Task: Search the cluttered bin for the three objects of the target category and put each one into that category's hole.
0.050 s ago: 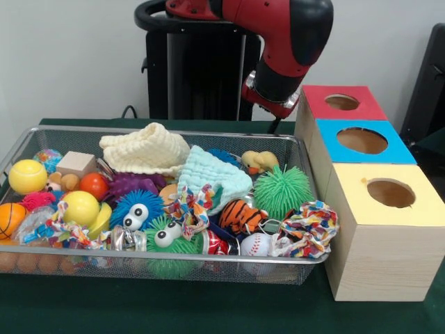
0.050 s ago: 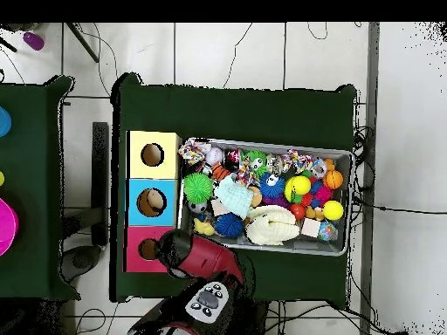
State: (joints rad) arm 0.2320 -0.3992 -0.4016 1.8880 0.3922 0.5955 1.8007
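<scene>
Mesh bin point(image 1: 174, 266): on green bench point(image 1: 139, 306), heaped full. Just beside it, a row of three boxes, one round hole atop each: red box point(image 1: 320, 104), blue box point(image 1: 396, 149), yellow box point(image 1: 382, 250). Target category not discernible; likely groups listed.

Cloths: cream cloth point(image 1: 146, 147) at the bin's far side, folded, long axis across the bin in the front view. Mint cloth point(image 1: 208, 177) touching it, mid-bin, draped, no clear axis. Probably light and limp; best pinched at a raised fold.

Green spiky ball point(image 1: 281, 189): at the end nearest the boxes. Round, no axis. Probably soft, springy; grip across the middle.

Yellow ball point(image 1: 28, 176): opposite end. Probably stiff, slippery, apt to roll.

Arm point(image 1: 278, 42): above the bin's far corner by the red box. Pincer partly visible below the wrist; spread or pressed together, cannot tell.
</scene>
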